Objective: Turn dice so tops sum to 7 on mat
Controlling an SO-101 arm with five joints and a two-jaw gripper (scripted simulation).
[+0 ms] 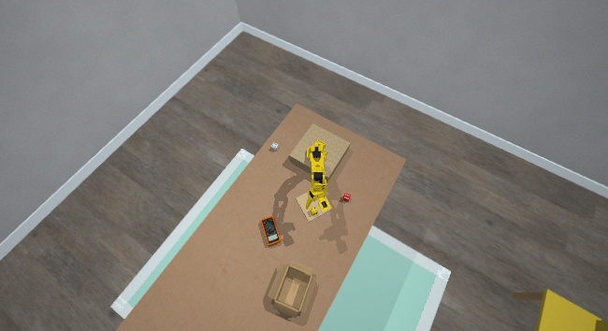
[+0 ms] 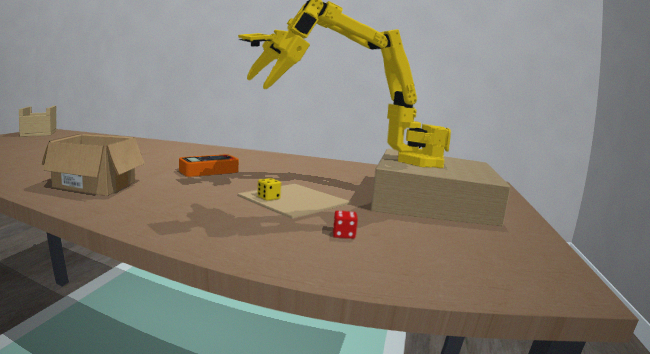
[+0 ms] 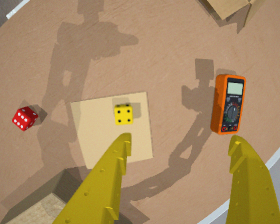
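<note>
The yellow die (image 1: 314,210) (image 2: 269,189) (image 3: 123,114) sits flat on the tan mat (image 1: 302,205) (image 2: 310,203) (image 3: 91,117), four on top, near the edge away from the arm's base. The red die (image 1: 346,197) (image 2: 345,224) (image 3: 25,118) sits flat on the table off the mat; its top appears to be six, with a four on the side facing the exterior camera. The white die (image 1: 274,147) lies off the mat near the table edge, beside the base block; its top number is too small to read. My gripper (image 2: 257,83) (image 3: 181,139) is open and empty, high above the table.
An orange multimeter (image 1: 270,231) (image 2: 208,166) (image 3: 231,105) lies beyond the mat. An open cardboard box (image 1: 293,290) (image 2: 95,163) stands farther out. The arm stands on a wooden block (image 1: 337,140) (image 2: 440,195) (image 3: 41,205). A small wooden crate (image 2: 37,122) stands far back.
</note>
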